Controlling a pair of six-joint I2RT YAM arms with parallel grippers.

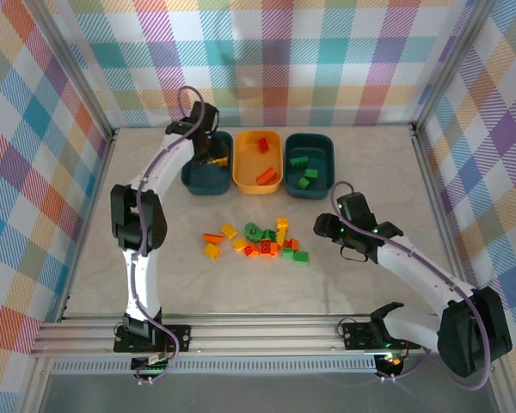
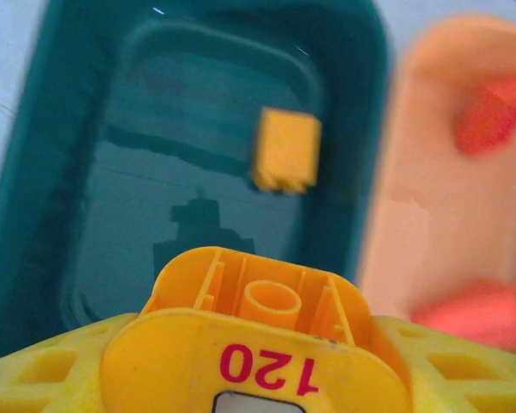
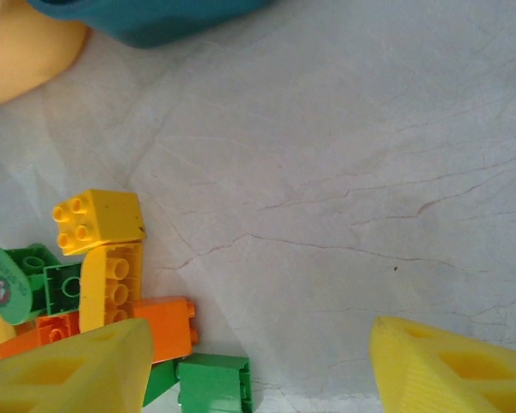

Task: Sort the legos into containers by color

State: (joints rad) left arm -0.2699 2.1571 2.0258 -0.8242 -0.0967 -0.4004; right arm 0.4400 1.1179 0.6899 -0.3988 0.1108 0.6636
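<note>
Legos (image 1: pixel 258 243) lie clustered on the pale, veined surface (image 1: pixel 370 189), inside plaid walls (image 1: pixel 327 60), with three containers (image 1: pixel 256 191) at their 12 o'clock. Over the left teal tub (image 2: pixel 138 215), the left fingers (image 2: pixel 52 370) pinch a yellow lego (image 2: pixel 267 297). At the pile's 3 o'clock, the right fingers (image 3: pixel 451 370) hover, spread wide and empty.

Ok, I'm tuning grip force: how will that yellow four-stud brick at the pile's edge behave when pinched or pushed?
The yellow four-stud brick looks like rigid plastic, so it probably won't flex. Its smooth flat sides may slip if pinched off-centre. Boxy, it should slide rather than roll, likely nudging the neighbouring yellow brick that seems to touch it.
</note>
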